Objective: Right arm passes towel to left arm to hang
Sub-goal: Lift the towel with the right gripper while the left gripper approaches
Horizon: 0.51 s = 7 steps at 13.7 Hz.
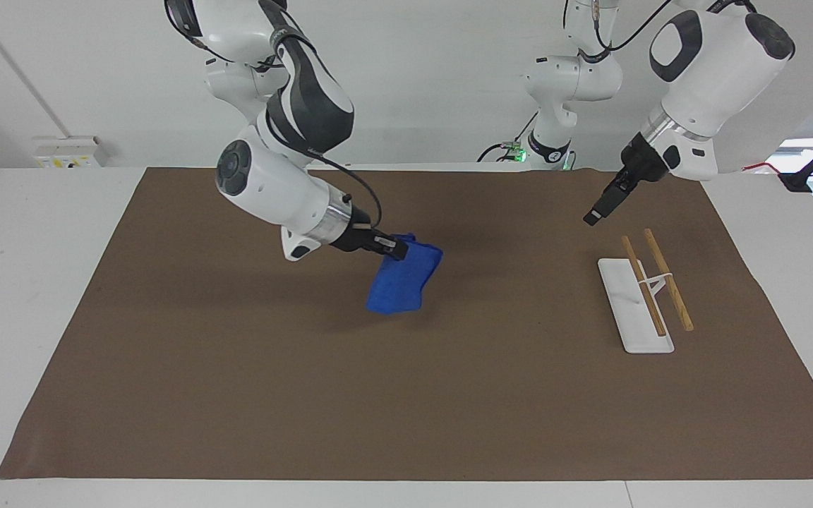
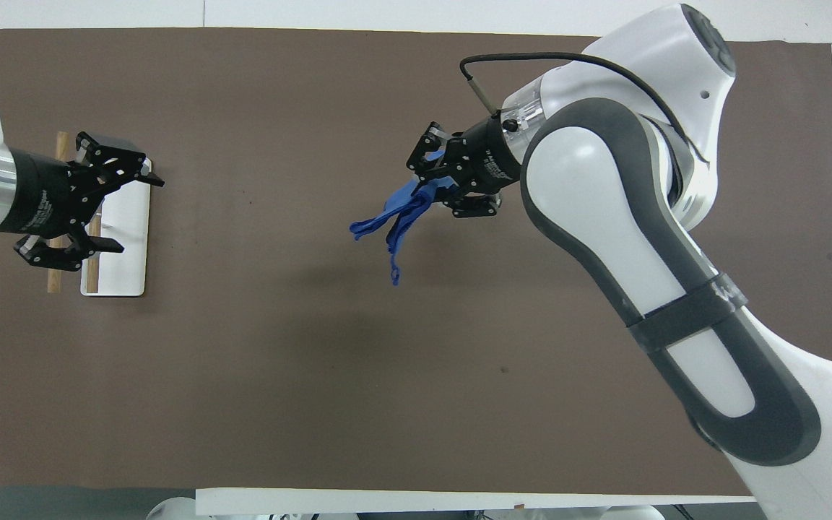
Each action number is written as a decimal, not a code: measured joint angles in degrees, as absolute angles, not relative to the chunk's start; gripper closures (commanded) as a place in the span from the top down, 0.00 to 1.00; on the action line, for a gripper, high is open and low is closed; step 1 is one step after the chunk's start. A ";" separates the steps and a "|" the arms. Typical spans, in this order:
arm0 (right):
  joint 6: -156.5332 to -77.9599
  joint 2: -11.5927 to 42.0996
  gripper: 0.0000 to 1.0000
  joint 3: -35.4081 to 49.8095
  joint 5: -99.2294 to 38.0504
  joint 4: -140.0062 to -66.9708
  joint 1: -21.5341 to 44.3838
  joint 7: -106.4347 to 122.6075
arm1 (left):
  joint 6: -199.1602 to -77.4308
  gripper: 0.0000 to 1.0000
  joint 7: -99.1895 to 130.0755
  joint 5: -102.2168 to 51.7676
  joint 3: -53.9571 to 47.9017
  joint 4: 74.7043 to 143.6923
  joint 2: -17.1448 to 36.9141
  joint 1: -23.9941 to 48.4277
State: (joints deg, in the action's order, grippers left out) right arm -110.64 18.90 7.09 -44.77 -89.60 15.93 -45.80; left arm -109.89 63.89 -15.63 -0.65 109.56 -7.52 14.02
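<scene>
1. The right gripper [image 1: 391,248] has its jaws clamped on the towel [image 1: 402,282], dangling above the counter's [image 1: 237,395] middle.
2. The left gripper [image 2: 123,209] hovers over the rack [image 1: 636,307], jaws apart.

This was a robotics lab: two white jointed arms [image 1: 286,141] were mounted at the edge of a white desk [image 1: 25,282] covered by a brown mat [image 1: 406,395], before bare white walls, with loose cables [image 1: 505,148] at the bases.
</scene>
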 measured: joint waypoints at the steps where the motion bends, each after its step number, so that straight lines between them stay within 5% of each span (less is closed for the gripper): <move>1: -112.45 18.87 0.00 7.08 -48.30 -90.11 16.82 -47.93 | -113.98 1.00 70.29 -15.70 -0.67 110.35 -7.01 15.97; 5: -120.26 18.73 0.01 7.12 -54.80 -92.66 21.73 -53.30 | -120.62 0.99 83.84 -15.71 -0.72 111.06 -3.37 22.09; 7: -122.26 18.56 0.01 7.12 -54.87 -93.17 23.89 -54.98 | -120.88 0.83 86.40 -15.71 -0.73 111.06 -2.37 23.17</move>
